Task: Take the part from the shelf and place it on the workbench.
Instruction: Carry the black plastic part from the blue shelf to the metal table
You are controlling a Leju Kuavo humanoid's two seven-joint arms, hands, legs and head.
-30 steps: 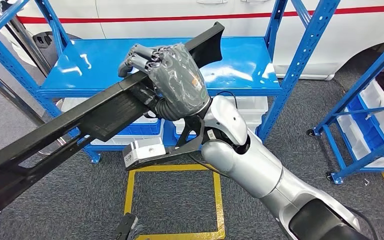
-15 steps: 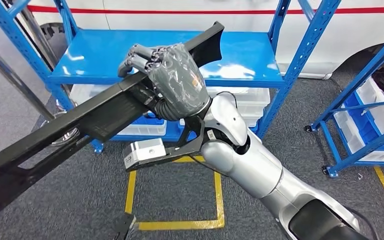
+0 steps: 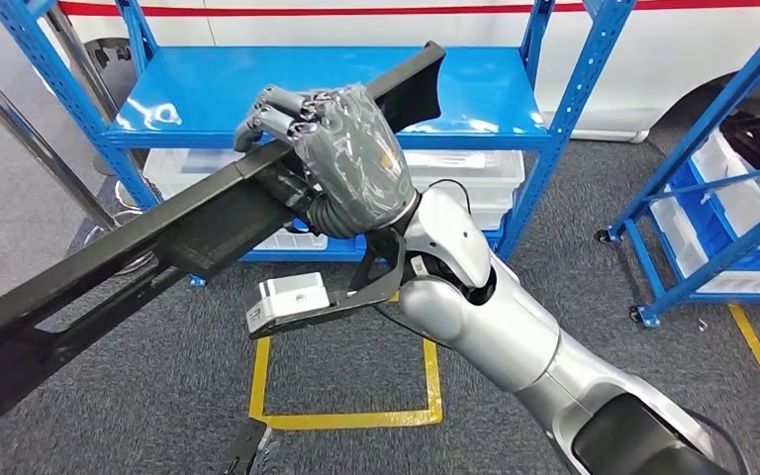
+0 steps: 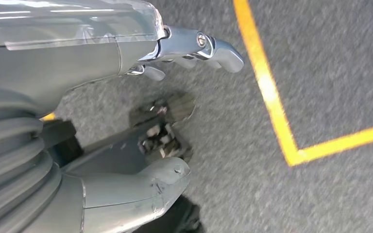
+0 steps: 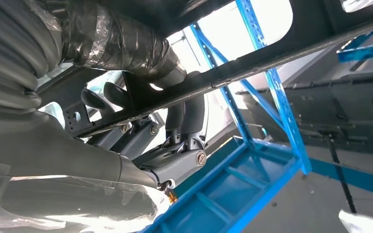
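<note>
The part [image 3: 158, 237] is a long black frame-like bar. It runs from the lower left of the head view up to the blue shelf [image 3: 208, 94], and its far end hangs over the shelf board. My right hand [image 3: 341, 158] grips it near its upper third, fingers wrapped over the top edge. The right wrist view shows the part [image 5: 272, 58] crossing above the curled fingers [image 5: 184, 121]. My left hand [image 4: 102, 53] hangs over the grey carpet, fingers apart and holding nothing.
White bins [image 3: 475, 173] sit under the blue shelf board. A second blue rack [image 3: 712, 198] stands at the right. A yellow tape square [image 3: 346, 421] marks the carpet in front of me. A white vehicle [image 3: 356, 25] stands behind the shelf, and a metal pole [image 3: 30, 139] at the left.
The background has shifted: the shelf and floor marks slid up, so the camera moved. My right hand keeps the same grip on the part.
</note>
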